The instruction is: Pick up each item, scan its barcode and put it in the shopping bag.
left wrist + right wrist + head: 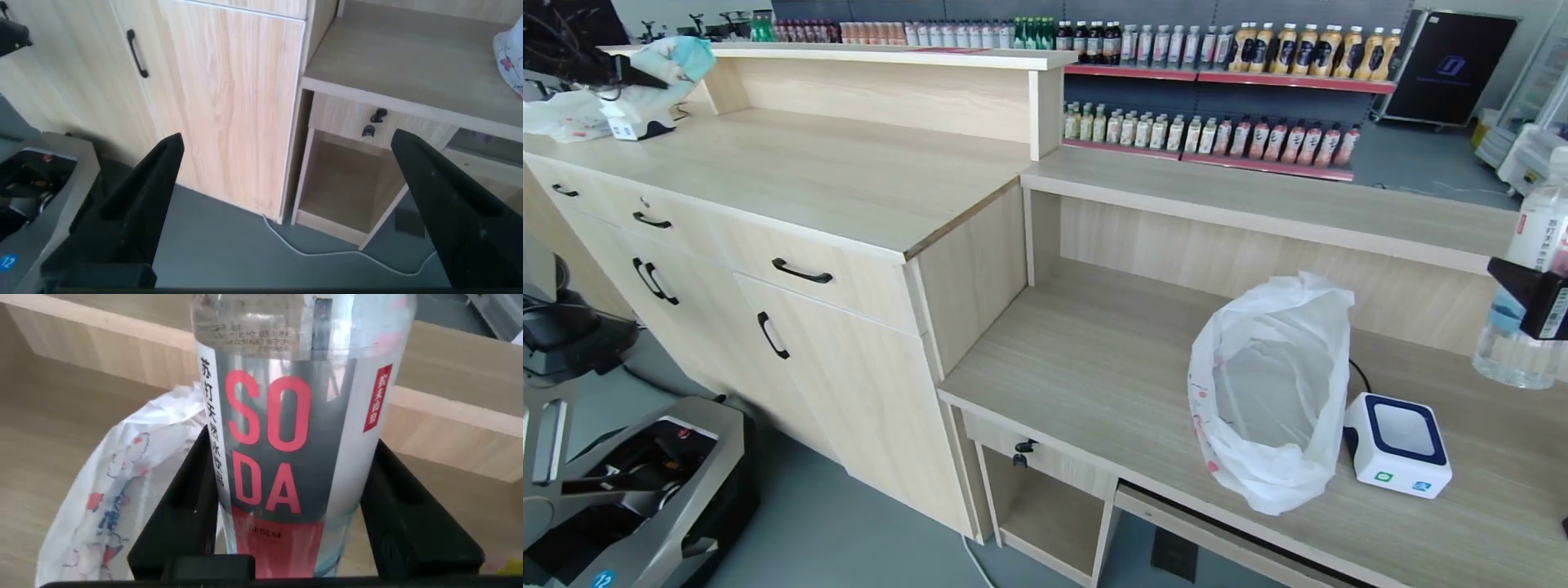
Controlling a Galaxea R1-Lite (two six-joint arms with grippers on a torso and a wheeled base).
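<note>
**Slip, missed scan or bag snag possible from here**

Found the bottle (pixel 294 416) clamped upright between the fingers of the right gripper (pixel 290 518), gripped across the label. In the head view, placed it at the right end of the lower counter (pixel 1094 367), beyond and to the right of the scanner (pixel 1396 445) and apart from it. Base well clear of the wood.

Logged the left gripper (pixel 278 212) spread wide and holding nothing, raised in front of the cabinets, well apart from the counter items.

Risks, as judged:
- Slipping or twisting in the grip, given smooth plastic and a hold on a glossy label.
- Missing the scan: barcode side not made out, so probably needs turning toward the scanner window.
- Snagging the bag (pixel 1270 392), which is thin and floppy, with its mouth open but sagging, resting against the scanner's side. Danger of dragging it over the window, or folding the mouth shut, with a low pass.
- Tipping the bag on release; looks empty, so nothing to weigh it down.

Look of the bottle: tall, round and clear. White and red label with large lettering. Seemingly clear liquid inside.
</note>
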